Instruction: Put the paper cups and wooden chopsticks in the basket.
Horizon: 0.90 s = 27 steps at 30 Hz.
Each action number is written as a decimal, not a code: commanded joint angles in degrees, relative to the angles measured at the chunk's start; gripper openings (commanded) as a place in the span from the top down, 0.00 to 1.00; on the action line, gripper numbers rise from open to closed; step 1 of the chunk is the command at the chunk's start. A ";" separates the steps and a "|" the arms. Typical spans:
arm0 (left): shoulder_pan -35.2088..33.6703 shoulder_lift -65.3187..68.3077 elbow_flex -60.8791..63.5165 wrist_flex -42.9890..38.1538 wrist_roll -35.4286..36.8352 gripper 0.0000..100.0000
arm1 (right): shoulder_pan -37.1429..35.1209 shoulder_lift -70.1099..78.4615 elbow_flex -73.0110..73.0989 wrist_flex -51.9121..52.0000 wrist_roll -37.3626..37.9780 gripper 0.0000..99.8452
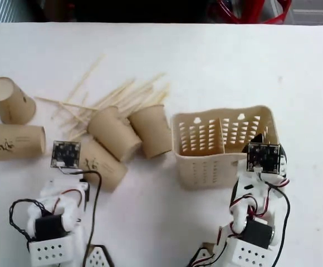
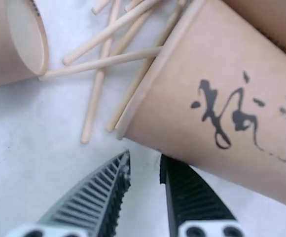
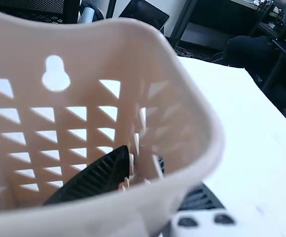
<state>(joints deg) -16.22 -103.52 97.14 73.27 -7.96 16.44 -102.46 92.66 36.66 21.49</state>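
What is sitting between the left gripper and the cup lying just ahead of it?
Nothing visible. The left gripper is open over bare table, and the cup lies on its side just past its fingertips. The chopsticks lie farther off by the cup's rim, outside that gap.

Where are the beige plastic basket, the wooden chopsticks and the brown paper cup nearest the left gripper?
Beige plastic basket [image 1: 206, 169]: high view, front wall.
Wooden chopsticks [image 1: 129, 93]: high view, pile's middle.
Brown paper cup [image 2: 232, 98]: left wrist view, printed side wall.
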 commanded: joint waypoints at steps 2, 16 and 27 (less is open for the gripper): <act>5.93 -0.31 -0.09 -0.18 0.35 0.88 | -0.57 0.04 -0.79 1.63 -0.88 0.94; 3.03 3.56 -35.08 -7.03 -23.91 0.87 | -0.66 -0.04 -0.79 -0.40 -3.43 0.94; 28.88 60.97 -102.51 15.56 -7.03 0.81 | -5.67 -0.04 0.62 -4.18 -2.99 0.94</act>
<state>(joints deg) 2.07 -65.63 23.03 82.77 -23.96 13.01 -102.46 93.01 34.20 18.24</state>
